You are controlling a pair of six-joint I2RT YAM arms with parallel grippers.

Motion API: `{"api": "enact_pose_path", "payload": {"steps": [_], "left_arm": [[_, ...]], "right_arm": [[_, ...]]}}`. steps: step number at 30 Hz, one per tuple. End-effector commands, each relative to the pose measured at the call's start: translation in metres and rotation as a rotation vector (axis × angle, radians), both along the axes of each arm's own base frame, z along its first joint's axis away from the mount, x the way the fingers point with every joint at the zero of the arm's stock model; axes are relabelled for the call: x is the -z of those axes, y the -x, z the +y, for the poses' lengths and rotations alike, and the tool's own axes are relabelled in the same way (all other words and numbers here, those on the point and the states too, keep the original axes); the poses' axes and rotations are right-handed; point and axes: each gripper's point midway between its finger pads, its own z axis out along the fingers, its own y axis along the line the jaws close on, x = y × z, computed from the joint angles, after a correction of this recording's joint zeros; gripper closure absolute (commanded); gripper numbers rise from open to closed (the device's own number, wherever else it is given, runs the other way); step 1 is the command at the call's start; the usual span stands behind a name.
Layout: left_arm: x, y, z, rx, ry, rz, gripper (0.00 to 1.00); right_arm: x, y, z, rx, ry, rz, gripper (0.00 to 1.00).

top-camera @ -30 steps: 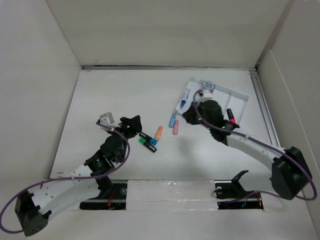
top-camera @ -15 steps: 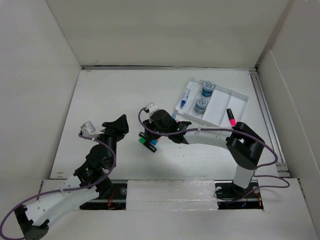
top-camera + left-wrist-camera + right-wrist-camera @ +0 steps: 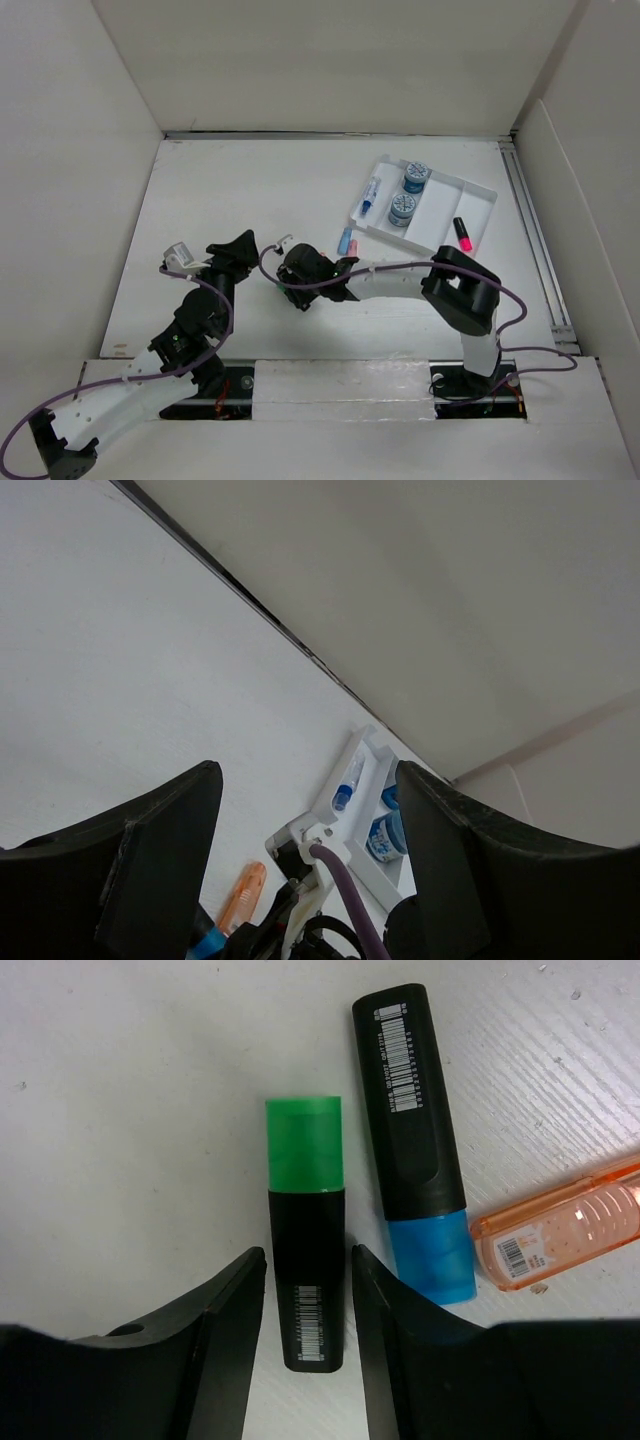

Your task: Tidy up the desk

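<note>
Right hand [image 3: 307, 1255] open, jaws straddling green-capped black plastic highlighter [image 3: 305, 1230] at lower centre (presumably aligned for a grip). Left hand [image 3: 308, 772] open, empty. Flat matte white desk surface [image 3: 250, 190] spans mid-frame beneath.

Top external: we log bright, even, diffuse light from overhead. The desk [image 3: 240, 190] and walls [image 3: 330, 60] read warm off-white with no clipped glare. Shadows are soft and faint, hugging the left arm [image 3: 190, 330] and right arm [image 3: 400, 280]; a dark line marks the foot of the far wall. Focus is good, but small items resolve poorly.

Left wrist: we see flatter, greyer light. The left gripper [image 3: 307, 780] shows dark fingers [image 3: 150, 870], nearly featureless and soft-edged.

Right wrist: we note sharp focus on the green highlighter [image 3: 305, 1160], with the bars of its barcode distinct and desk grain resolved at upper right. On the right gripper [image 3: 307, 1255] the fingers [image 3: 220, 1360] blur toward the bottom edge, with a pale sheen along their rims.
</note>
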Motion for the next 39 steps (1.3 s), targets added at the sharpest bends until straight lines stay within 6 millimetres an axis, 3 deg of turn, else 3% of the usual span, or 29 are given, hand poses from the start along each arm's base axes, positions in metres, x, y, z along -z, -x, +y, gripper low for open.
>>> {"api": "enact_pose_path", "payload": {"steps": [1,3,7,9,11,14,15,17,18,19,20,21,22,23,24,25,26,27,28,30,32,35,39], "left_arm": [[-0.006,-0.001,0.001,-0.011,0.017,-0.014,0.33],[-0.007,-0.001,0.001,-0.008,0.015,-0.011,0.33],[-0.005,-0.002,0.002,-0.019,0.012,-0.01,0.33],[-0.007,-0.001,0.003,-0.018,0.018,-0.008,0.33],[-0.006,0.0,0.004,-0.02,0.024,-0.013,0.33],[-0.007,0.0,0.005,-0.02,0.022,-0.018,0.33],[-0.008,0.001,0.005,-0.017,0.027,-0.02,0.33],[-0.007,0.0,0.003,-0.013,0.02,-0.021,0.33],[-0.006,-0.001,0.003,-0.012,0.015,-0.023,0.33],[-0.006,-0.001,0.002,-0.009,0.01,-0.022,0.33],[-0.006,-0.002,-0.001,-0.004,0.0,-0.015,0.33],[-0.008,-0.003,-0.003,0.003,-0.006,-0.014,0.32],[-0.007,-0.003,-0.007,0.02,-0.019,-0.007,0.32],[-0.007,-0.005,-0.011,0.029,-0.028,-0.005,0.32],[-0.005,-0.006,-0.013,0.036,-0.048,-0.001,0.32],[-0.006,-0.007,-0.017,0.048,-0.055,-0.001,0.32],[-0.004,-0.009,-0.02,0.051,-0.071,0.014,0.32],[-0.005,-0.01,-0.022,0.058,-0.074,0.018,0.32],[-0.004,-0.01,-0.025,0.068,-0.085,0.027,0.32],[-0.002,-0.012,-0.028,0.072,-0.092,0.035,0.32],[-0.002,-0.013,-0.029,0.076,-0.096,0.032,0.32],[-0.004,-0.012,-0.031,0.088,-0.092,0.025,0.32],[-0.004,-0.012,-0.031,0.091,-0.091,0.016,0.32]], "right_arm": [[0.003,0.002,0.0,0.013,0.015,-0.009,0.54],[0.008,0.004,-0.001,0.018,0.033,-0.015,0.49],[0.02,0.007,-0.003,0.029,0.073,-0.023,0.48],[0.023,0.01,0.001,0.024,0.065,-0.027,0.56],[0.022,0.005,-0.001,0.062,0.062,-0.042,0.76],[-0.007,0.004,0.009,0.067,-0.044,-0.064,0.83],[-0.038,0.004,0.014,0.06,-0.123,-0.087,0.83],[-0.073,-0.003,0.012,0.071,-0.238,-0.112,0.84],[-0.091,-0.019,0.002,0.116,-0.291,-0.122,0.83],[-0.129,-0.028,-0.009,0.147,-0.38,-0.16,0.82],[-0.146,-0.04,-0.02,0.185,-0.432,-0.187,0.81],[-0.143,-0.061,-0.052,0.275,-0.438,-0.199,0.81],[-0.169,-0.073,-0.074,0.341,-0.494,-0.244,0.8],[-0.173,-0.09,-0.101,0.449,-0.498,-0.281,0.8],[-0.164,-0.098,-0.128,0.556,-0.501,-0.261,0.8],[-0.164,-0.122,-0.17,0.694,-0.503,-0.274,0.8],[-0.173,-0.127,-0.199,0.779,-0.529,-0.291,0.79],[-0.158,-0.128,-0.225,0.866,-0.531,-0.265,0.78],[-0.152,-0.139,-0.267,0.981,-0.528,-0.271,0.76],[-0.155,-0.138,-0.308,1.097,-0.577,-0.285,0.76],[-0.138,-0.136,-0.356,1.222,-0.546,-0.298,0.74],[-0.128,-0.132,-0.404,1.349,-0.51,-0.317,0.73],[-0.112,-0.134,-0.44,1.434,-0.467,-0.292,0.73]]}}
